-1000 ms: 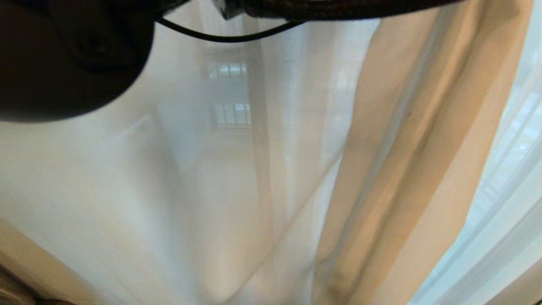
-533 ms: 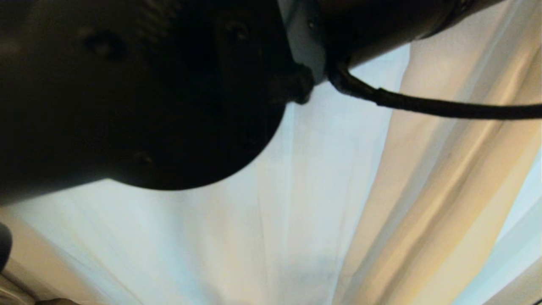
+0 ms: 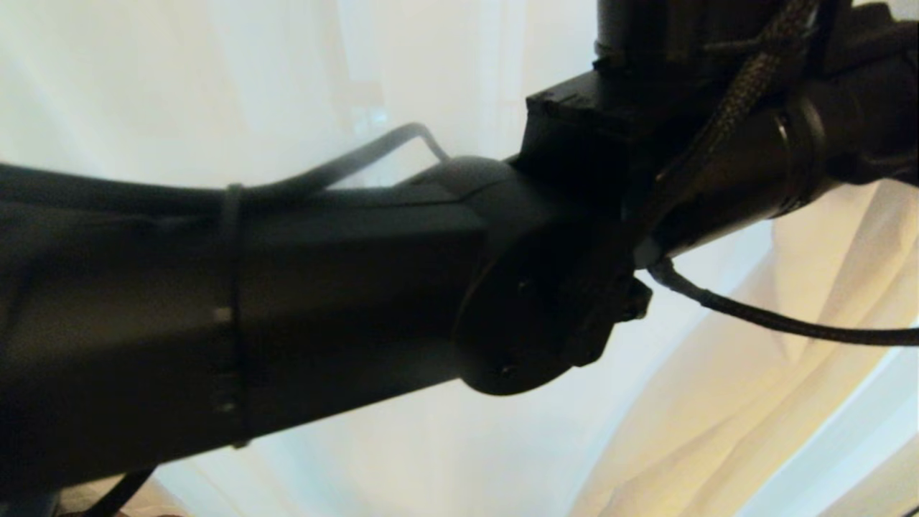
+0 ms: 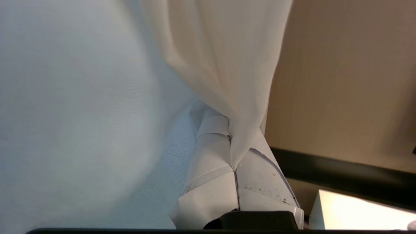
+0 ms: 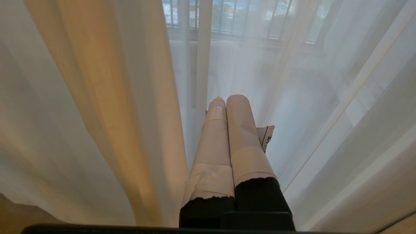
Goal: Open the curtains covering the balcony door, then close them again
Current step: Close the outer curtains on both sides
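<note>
Sheer curtains point(image 4: 227, 65) pinched in left pincer point(image 4: 232, 139), tips hidden

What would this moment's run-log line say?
left pincer: shut on sheer curtain | right pincer: shut, empty, beside beige drape

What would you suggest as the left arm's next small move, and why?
Probably keep the grip and draw sideways along the door. The left end effector is shut on a pinched fold of sheer curtain, and the sheer hangs across the glass. The right end effector is shut, holding nothing.
</note>
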{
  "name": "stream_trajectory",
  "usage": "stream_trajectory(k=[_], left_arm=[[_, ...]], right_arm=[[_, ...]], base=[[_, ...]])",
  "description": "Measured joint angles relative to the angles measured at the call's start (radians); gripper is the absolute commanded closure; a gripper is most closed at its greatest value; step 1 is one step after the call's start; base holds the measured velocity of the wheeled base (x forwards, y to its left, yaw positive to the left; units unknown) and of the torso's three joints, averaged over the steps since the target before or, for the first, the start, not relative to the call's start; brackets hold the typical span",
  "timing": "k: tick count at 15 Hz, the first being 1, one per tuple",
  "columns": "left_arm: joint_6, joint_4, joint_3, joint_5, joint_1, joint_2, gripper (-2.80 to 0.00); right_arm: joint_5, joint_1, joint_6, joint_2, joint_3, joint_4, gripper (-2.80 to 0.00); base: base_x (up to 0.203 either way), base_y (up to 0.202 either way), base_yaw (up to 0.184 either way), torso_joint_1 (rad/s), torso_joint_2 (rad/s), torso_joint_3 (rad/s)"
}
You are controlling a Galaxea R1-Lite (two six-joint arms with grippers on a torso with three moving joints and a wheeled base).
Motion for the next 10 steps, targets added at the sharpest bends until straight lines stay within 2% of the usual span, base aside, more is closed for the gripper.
stream_trajectory(k=[4,10], left_arm=[[0.009,-0.024,0.0,0.001,0.06,0.034,0.0],[0.091,-0.02,0.002,0.02,0.204,0.015,0.0]], right_arm=[[0.0,0.0,0.0,0.0,0.0,0.0,0.0],[0.0,0.0,0.0,0.0,0.0,-0.001,0.0]], base=[[0.0,0.0,0.0,0.0,0.0,0.0],[0.0,0.0,0.0,0.0,0.0,0.0]])
